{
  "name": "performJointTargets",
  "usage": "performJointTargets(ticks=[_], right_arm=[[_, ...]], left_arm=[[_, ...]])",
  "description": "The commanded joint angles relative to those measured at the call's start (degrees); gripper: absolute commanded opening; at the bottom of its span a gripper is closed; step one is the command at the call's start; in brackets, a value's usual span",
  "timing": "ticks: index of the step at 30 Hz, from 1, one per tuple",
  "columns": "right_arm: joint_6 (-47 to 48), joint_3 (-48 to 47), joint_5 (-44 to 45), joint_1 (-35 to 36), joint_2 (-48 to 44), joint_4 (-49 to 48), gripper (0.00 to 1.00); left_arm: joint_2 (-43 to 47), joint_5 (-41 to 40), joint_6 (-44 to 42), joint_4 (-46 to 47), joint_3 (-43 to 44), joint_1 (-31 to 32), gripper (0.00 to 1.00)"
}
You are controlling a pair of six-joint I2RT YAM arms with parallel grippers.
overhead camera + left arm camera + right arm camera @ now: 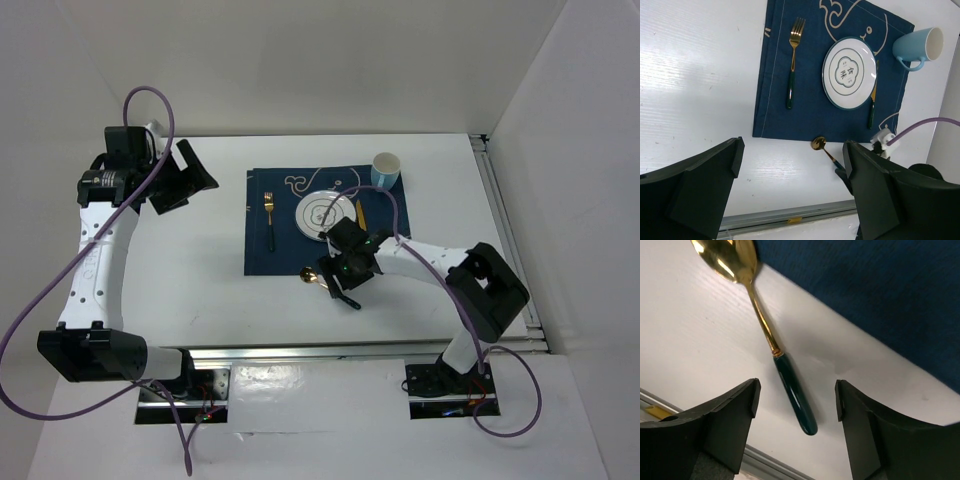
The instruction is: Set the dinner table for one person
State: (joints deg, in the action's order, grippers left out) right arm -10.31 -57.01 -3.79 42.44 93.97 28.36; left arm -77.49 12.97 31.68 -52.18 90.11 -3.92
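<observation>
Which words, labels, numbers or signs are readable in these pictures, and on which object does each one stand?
Nothing can be quoted with certainty.
Plate: two characters, probably Chinese, in the centre emblem; too small and blurred to read.
Placemat: a small pale mark near one edge; too small to read.
Mug, fork, knife, spoon: no text visible.

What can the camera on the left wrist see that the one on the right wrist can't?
Only the left wrist view: the fork, plate, knife and blue mug, plus the open left tool. Closer up in the right wrist view: the open right tool, its fingers either side of the spoon's dark green handle, not touching it. Both: that gold spoon on the white dinner table, at the navy placemat's edge.
</observation>
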Motion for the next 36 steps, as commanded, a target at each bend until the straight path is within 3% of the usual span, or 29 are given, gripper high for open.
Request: performJointTargets(ticks=[1,8,9,11,12,13,15,19,21,28,36], right_arm=[[0.12,0.93,1.49,3.0,1.03,-2.43,0.72],[-1.56,3.05,7.56,9.23,2.71,-2.96,0.49],[-1.56,1.74,8.27,9.85,3.23,-1.83,0.37],[-1.56,0.69,8.88,11.52,2.62,-0.77,0.24],[-1.56,-1.06,8.89,12.05,1.49,0.89,0.12],[-1.56,-2.04,9.41,12.67,0.78,1.95,0.12],[-2.17,-4.15,14.91,13.81,-1.67,4.76,0.01],[-3.31,-7.15,23.64,12.94,-7.11,10.39,0.0],[-5.77,-8.38,25.84,7.35,-8.8,11.1,0.0],[-8.06,-12.24,19.1,-11.82,-6.18,9.18,0.0],[-5.08,-14.96,18.56,-19.4,4.37,-0.14,0.0]], left_arm=[[0.5,0.83,-0.57,1.82,-0.11,0.32,1.0],[0.5,0.83,-0.57,1.82,-0.11,0.32,1.0],[0.5,0.83,-0.57,1.82,-0.11,0.32,1.0],[0.5,0.83,-0.57,1.82,-0.11,0.32,1.0],[0.5,0.83,-0.57,1.82,-0.11,0.32,1.0],[0.5,0.83,-0.57,1.82,-0.11,0.32,1.0],[0.5,0.83,-0.57,1.82,-0.11,0.32,1.0],[1.02,0.83,-0.57,1.82,-0.11,0.32,1.0],[1.03,0.83,-0.57,1.82,-0.11,0.32,1.0],[0.5,1.44,-0.04,3.05,-0.11,0.85,1.0],[0.5,0.92,-0.57,2.53,0.42,0.85,1.0]])
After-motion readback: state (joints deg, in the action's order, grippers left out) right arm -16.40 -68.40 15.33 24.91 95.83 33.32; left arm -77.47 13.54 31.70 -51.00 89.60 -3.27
